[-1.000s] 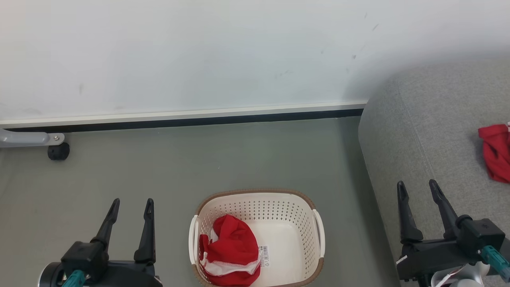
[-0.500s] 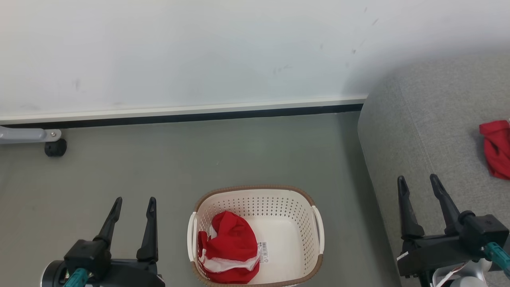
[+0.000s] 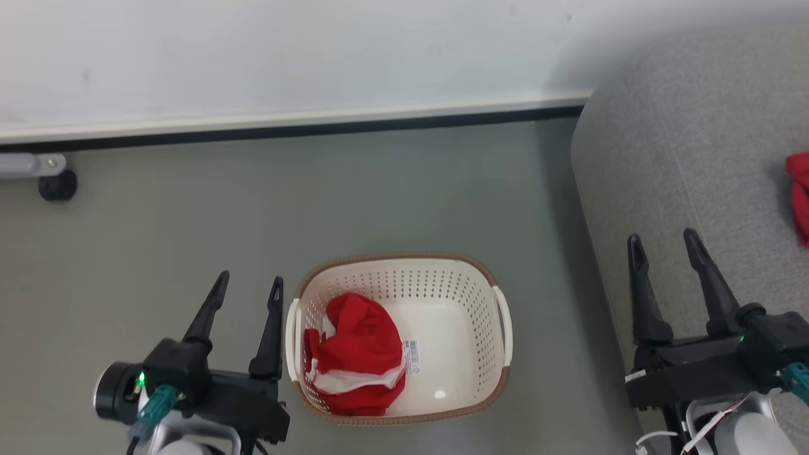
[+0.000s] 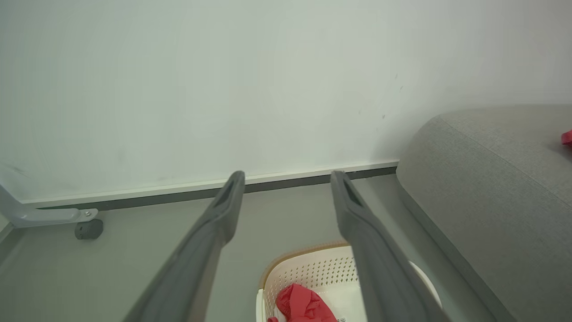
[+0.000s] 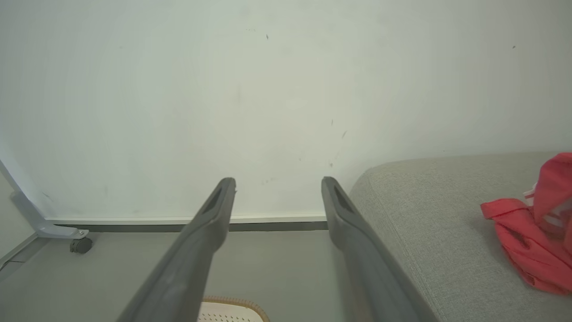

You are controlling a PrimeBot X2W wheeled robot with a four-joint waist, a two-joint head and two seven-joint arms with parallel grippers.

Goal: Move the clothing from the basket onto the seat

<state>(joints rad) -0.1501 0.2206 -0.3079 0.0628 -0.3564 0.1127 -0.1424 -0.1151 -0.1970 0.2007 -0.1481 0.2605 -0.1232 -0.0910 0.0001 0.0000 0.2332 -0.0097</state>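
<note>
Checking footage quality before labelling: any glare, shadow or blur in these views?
Head view: small glare spot on the basket floor, soft shadow on the wall above the seat. Left wrist view: the left gripper looks soft, close to the lens. Right wrist view: the right gripper likewise.

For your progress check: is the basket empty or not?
Not empty: one crumpled red garment lies in the left half of the basket.

Left hand (image 3: pixel 249 279) nearer basket (image 3: pixel 404 281), now just beside its handle; head camera shifted.
</note>
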